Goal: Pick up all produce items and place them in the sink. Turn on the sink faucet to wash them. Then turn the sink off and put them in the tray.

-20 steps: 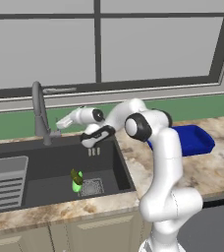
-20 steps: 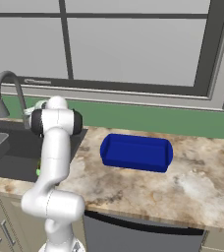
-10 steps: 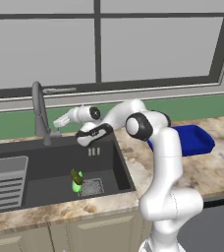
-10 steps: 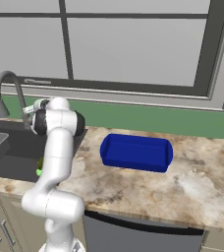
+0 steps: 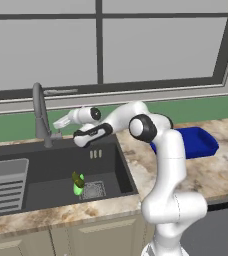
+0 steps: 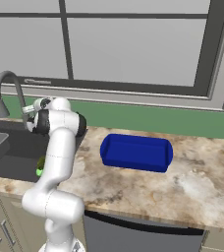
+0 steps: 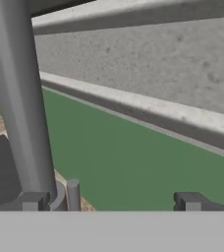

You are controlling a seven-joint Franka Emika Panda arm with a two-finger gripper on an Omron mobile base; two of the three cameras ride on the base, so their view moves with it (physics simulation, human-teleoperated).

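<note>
Moved leftward since a second ago, closer to the tall dark grey gooseneck faucet (image 5: pixel 40 114): two-finger gripper (image 5: pixel 59 123) now just beside its base, fingers spread wide, holding nothing. Right of the faucet, beyond the white arm, shallow deep-blue tray (image 6: pixel 136 152). Below the faucet, in the dark grey sink (image 5: pixel 46 165), lime and olive green vegetables (image 5: pixel 78 183) beside the drain grate (image 5: pixel 94 190).

White arm (image 5: pixel 168 165): smooth, rounded, glossy shell segments, thick and tubular. Joints capped with dark round discs, one large black disc at the elbow (image 5: pixel 141 128). Wrist link carries a black band along its side. Bulbous white base (image 6: pixel 52 206). Gripper (image 7: pixel 111 201) fingertips small, dark grey, blocky.
</note>
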